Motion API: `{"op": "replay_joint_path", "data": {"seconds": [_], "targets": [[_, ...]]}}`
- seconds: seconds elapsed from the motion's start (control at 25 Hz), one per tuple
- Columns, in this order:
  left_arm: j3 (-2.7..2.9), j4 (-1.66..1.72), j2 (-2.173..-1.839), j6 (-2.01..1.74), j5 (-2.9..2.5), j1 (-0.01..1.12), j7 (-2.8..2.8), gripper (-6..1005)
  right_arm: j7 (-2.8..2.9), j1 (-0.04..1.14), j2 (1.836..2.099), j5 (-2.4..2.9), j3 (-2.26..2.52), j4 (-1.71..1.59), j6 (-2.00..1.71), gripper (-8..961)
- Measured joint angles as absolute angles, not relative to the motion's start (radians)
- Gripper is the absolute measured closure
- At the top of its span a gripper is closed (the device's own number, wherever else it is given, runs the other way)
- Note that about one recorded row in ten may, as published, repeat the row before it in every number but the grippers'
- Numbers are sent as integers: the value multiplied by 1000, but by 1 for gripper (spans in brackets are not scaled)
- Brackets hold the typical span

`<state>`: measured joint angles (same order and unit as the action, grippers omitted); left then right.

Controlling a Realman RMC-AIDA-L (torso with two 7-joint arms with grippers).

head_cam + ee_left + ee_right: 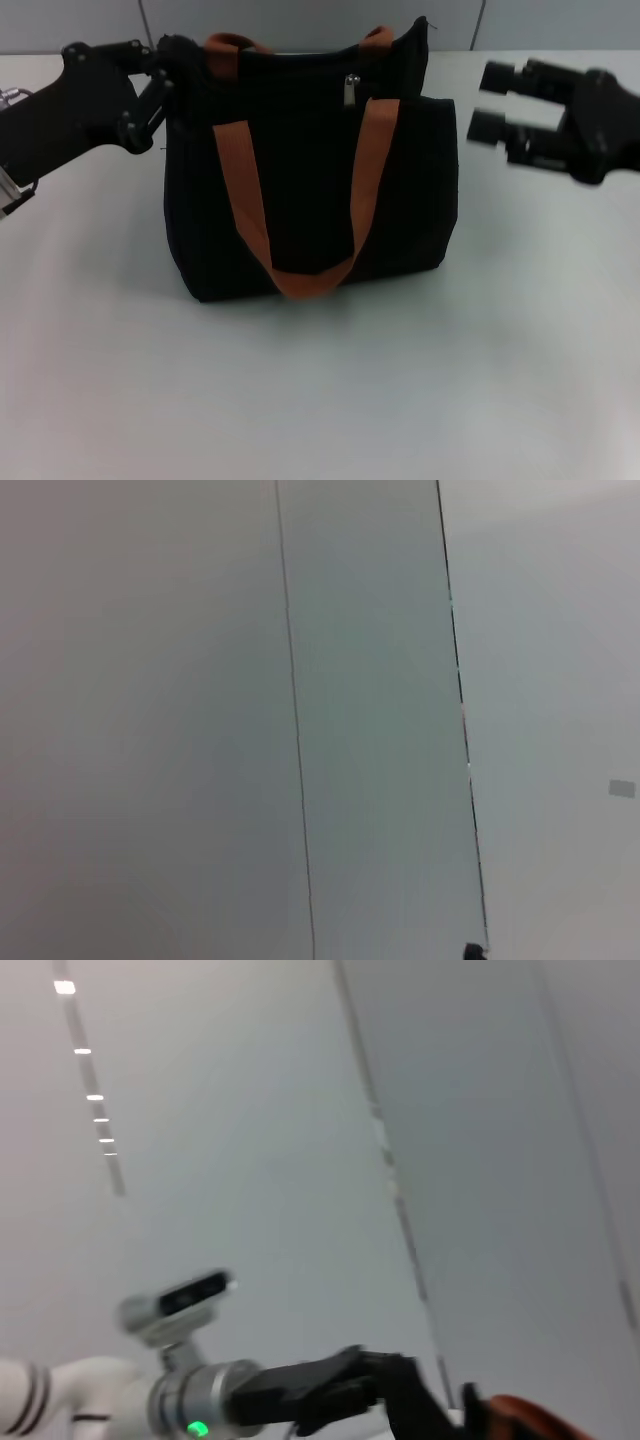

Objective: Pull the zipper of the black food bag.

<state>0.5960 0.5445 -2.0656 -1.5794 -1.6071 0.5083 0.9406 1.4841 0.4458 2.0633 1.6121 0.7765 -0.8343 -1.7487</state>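
So the bag (310,170) is a boxy black fabric tote standing upright in the middle of a plain white table (320,400), and it looks soft and matte with squared-off sides. Two rust-orange webbing straps (300,200) run down the front and join in a U near the bottom, with the other handle peeking over the top edge. The zipper (351,89) is a small silver metal pull hanging just under the top rim, right of centre, between the two strap legs. The left gripper (165,75) is pressed up against the bag's top left corner, and I honestly can't tell if its fingers are pinching anything or not. The right gripper (490,100) hangs just off the bag's right side, not touching it, chunky black fingers spread apart with nothing between them.
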Motion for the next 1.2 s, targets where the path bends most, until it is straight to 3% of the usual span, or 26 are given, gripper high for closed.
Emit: {"op": "replay_joint_path", "data": {"seconds": [0.2,0.4,0.56,0.68,0.84,1.08,1.2], "targets": [[628,570,-2033,-1600,-1609,479,1083,844,1394,428,2069,1671,790,-802,-1772,211],[632,599,-1962,-1699,-1616,446,1257,746,1344,442,2075,1770,796,-760,-1764,153],[631,655,-1914,-1749,-1635,407,1378,585,1307,461,2076,1801,796,-703,-1753,118],[629,679,-1905,-1778,-1637,385,1395,458,1255,474,2075,1817,796,-657,-1746,118],[655,675,-1921,-1877,-1643,381,1324,270,1183,480,2077,1832,799,-615,-1746,118],[758,620,-2007,-1911,-1767,385,1087,167,1045,488,2076,1851,804,-504,-1746,118],[764,587,-2034,-1866,-1863,396,1044,167,990,488,2077,1868,823,-464,-1734,118]]}}
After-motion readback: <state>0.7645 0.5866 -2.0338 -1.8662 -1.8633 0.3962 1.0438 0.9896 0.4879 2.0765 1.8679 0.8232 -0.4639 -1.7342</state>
